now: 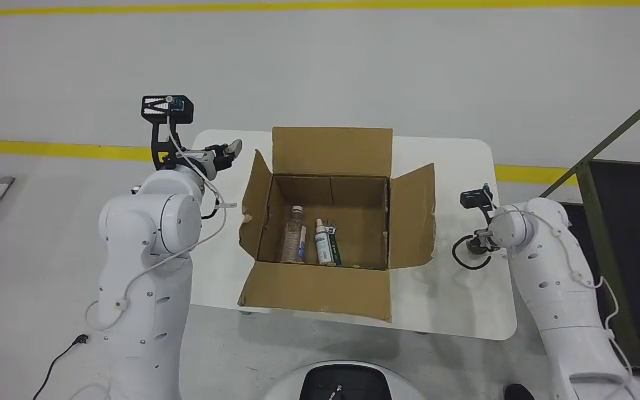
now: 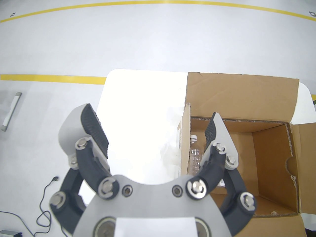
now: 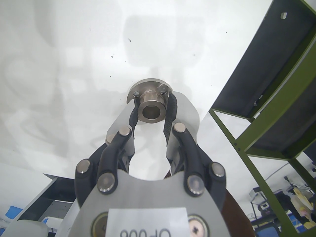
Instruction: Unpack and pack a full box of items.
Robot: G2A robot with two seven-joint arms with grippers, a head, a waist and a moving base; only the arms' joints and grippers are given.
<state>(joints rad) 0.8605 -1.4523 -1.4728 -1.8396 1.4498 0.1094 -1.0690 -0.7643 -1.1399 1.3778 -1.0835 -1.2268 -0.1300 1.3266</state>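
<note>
1. Closest to the robot, by the 6 o'clock edge of the tabletop [image 1: 455,165], lies the near flap of the open cardboard box [image 1: 315,292]. All flaps but the far one are folded outward.
2. On the box floor, toward its 9 o'clock side, lies a clear bottle [image 1: 294,236]. Just beside it, at its 3 o'clock, lies a white bottle [image 1: 322,243]. Both long axes run 12 to 6, with the caps toward 12.
3. At 3 o'clock from the box, well apart from it, stands the right arm [image 1: 530,240]. The right end effector [image 3: 151,110] is clamped on a flanged metal sleeve [image 3: 150,99], one finger on each side.
4. Farthest out, at 10 o'clock from the box, the left end effector [image 1: 228,150] hovers above the tabletop, just outside the 9 o'clock flap. Its fingers are wide apart and hold nothing.
   - The clear bottle lies at about 4 o'clock from it, down past the side wall.
   - Being free and nearer, this one looks better placed for the next pick.
   - It would probably have to clear that flap, descend, and close across the bottle's width, along 9 to 3.
</note>
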